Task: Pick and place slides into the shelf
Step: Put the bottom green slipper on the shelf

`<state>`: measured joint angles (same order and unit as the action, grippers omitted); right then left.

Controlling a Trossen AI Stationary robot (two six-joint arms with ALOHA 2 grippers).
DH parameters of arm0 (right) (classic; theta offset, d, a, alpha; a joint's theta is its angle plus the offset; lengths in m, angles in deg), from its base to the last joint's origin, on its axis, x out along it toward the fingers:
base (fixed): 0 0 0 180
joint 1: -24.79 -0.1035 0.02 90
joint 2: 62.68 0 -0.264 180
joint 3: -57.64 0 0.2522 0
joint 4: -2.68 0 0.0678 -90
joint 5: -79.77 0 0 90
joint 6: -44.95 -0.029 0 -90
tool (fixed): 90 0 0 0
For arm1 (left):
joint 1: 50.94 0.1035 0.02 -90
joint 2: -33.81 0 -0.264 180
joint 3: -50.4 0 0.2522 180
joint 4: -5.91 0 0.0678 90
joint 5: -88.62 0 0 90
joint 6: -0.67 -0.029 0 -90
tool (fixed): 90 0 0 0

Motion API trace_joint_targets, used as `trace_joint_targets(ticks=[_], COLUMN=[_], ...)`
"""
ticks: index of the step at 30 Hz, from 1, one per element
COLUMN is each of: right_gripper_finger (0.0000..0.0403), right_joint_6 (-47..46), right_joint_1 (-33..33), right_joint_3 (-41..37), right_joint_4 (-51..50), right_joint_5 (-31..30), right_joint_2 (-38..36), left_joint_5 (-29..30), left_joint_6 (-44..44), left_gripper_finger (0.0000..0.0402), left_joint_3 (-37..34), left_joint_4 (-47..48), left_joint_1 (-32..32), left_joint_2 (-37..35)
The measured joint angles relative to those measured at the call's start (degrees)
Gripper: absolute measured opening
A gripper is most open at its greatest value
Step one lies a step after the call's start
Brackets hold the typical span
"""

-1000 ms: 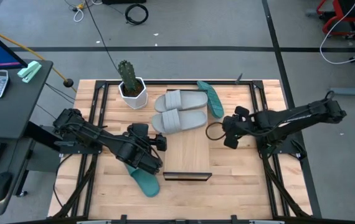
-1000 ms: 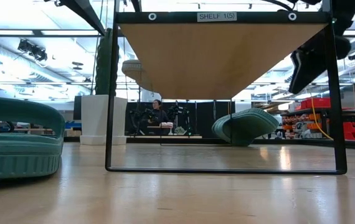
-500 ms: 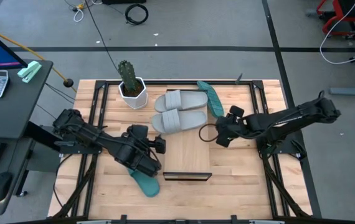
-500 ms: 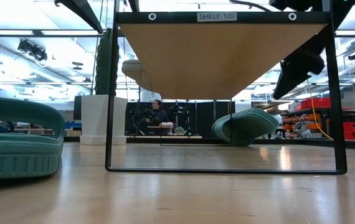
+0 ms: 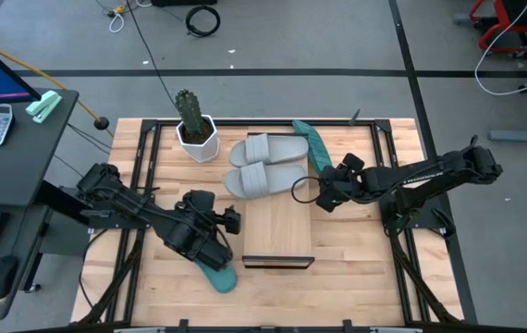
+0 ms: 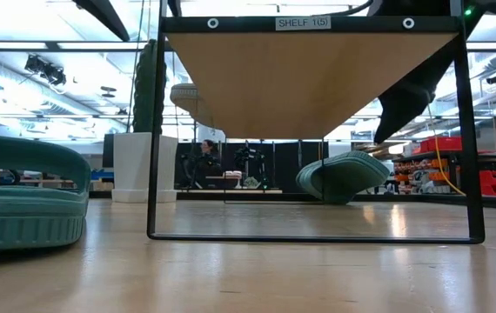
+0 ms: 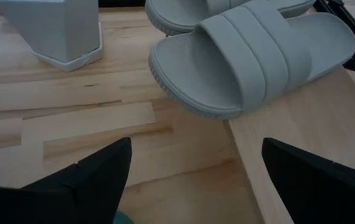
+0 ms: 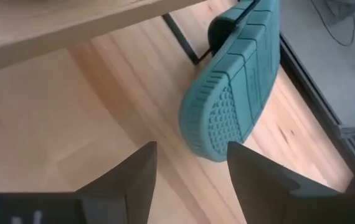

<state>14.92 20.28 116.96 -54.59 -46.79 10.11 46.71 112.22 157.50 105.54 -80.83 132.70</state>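
Note:
Two light grey slides [image 5: 265, 165] lie side by side on the far part of the shelf [image 5: 278, 231], a long light-wood board with a black frame end [image 6: 309, 236]. One teal slide [image 5: 314, 146] stands on its side edge on the tabletop beside the shelf's far right; its ribbed sole [image 8: 233, 102] faces my right gripper [image 8: 190, 149], which is open and hovers near it [image 5: 322, 196]. The other teal slide [image 5: 217, 275] lies flat near the table's near left [image 6: 22, 196], partly under my open left gripper [image 5: 217, 245]. From there that gripper [image 7: 193, 146] faces the nearer grey slide [image 7: 252, 56].
A cactus in a white pot [image 5: 194, 129] stands at the table's far left, beside the grey slides. The near half of the shelf board is bare wood. A thin dark cable loop [image 5: 305, 190] lies by the right gripper. Black frame rails run along the table's sides.
My right gripper has moved toward the table's left, closer to the shelf and the teal slide standing on its side. My left gripper has shifted a little toward the table's left and near edge above the flat teal slide. The slides have not moved.

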Motion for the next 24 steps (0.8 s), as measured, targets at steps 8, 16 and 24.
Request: trace_joint_targets(ticks=[8, 16, 24], right_gripper_finger=[0.0199, 0.0198, 0.0198], right_joint_6=[-4.10, -8.95, -8.91], right_joint_1=[-1.69, -3.53, -3.52], right_joint_3=[-1.36, -5.29, -5.25], right_joint_4=[1.44, 1.33, 1.53], right_joint_5=[0.48, 0.14, 0.15], right_joint_2=[-0.02, -0.04, -0.06], left_joint_5=[-0.02, -1.50, -5.96], left_joint_6=[1.67, 1.82, 0.25], left_gripper_finger=[0.0366, 0.0366, 0.0366], left_joint_3=[0.01, 0.02, 0.02], left_joint_4=[1.21, 3.02, 4.15], left_joint_1=[-1.35, -2.25, -3.05], left_joint_2=[-0.02, -0.07, -0.09])
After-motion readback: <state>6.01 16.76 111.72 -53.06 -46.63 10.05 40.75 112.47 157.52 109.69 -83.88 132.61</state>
